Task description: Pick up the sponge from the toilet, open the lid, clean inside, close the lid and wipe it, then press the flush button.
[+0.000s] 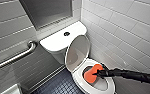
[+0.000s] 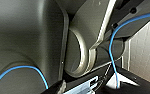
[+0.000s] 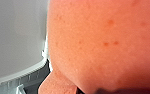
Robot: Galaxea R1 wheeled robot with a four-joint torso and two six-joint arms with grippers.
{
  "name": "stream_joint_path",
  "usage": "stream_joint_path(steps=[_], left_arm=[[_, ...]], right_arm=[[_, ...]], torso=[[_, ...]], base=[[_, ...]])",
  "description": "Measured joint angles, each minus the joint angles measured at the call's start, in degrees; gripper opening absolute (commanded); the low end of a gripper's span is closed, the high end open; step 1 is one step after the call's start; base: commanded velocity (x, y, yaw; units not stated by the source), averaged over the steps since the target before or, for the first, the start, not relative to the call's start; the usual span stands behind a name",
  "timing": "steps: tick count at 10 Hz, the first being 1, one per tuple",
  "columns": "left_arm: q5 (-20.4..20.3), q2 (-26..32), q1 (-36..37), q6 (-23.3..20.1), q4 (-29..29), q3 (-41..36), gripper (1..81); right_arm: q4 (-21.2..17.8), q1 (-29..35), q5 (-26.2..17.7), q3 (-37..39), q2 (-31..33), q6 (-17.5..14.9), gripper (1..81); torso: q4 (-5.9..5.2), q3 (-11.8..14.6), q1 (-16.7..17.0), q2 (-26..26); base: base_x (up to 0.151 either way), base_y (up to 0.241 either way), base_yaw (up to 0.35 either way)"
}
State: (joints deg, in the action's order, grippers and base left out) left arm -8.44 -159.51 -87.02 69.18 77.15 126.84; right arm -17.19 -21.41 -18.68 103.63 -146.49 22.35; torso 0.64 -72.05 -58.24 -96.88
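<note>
Inside toilet (image 1: 77, 80) rim, right gripper (image 1: 96, 73) clamped on sponge (image 1: 89, 75); lid (image 1: 77, 51) upright against tank (image 1: 56, 41); tiled wall (image 1: 121, 30) close beside.

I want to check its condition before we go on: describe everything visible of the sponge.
The sponge is bright orange-red, rounded and oblong with a notched, peanut-like outline. In the right wrist view its surface looks soft, finely pored, with a few darker specks. It stands tilted on edge inside the opening of the toilet seat, in front of the raised lid. The right tool holds it at one edge; whether it touches anything else cannot be told.
</note>
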Motion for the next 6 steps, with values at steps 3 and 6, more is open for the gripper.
stream_joint_path(steps=[3,6], left_arm=[[0.0,0.0,0.0,0.0,0.0,0.0,81.1],[0.0,0.0,0.0,0.0,0.0,0.0,81.1]], right_arm=[[0.1,1.0,-1.1,5.7,-6.0,0.0,1.0],[0.1,0.6,-1.5,9.0,-8.8,0.0,1.0]], torso=[[0.0,0.0,0.0,0.0],[-0.05,0.0,0.0,0.0]], base=[[0.0,0.0,0.0],[0.0,0.0,0.0]])
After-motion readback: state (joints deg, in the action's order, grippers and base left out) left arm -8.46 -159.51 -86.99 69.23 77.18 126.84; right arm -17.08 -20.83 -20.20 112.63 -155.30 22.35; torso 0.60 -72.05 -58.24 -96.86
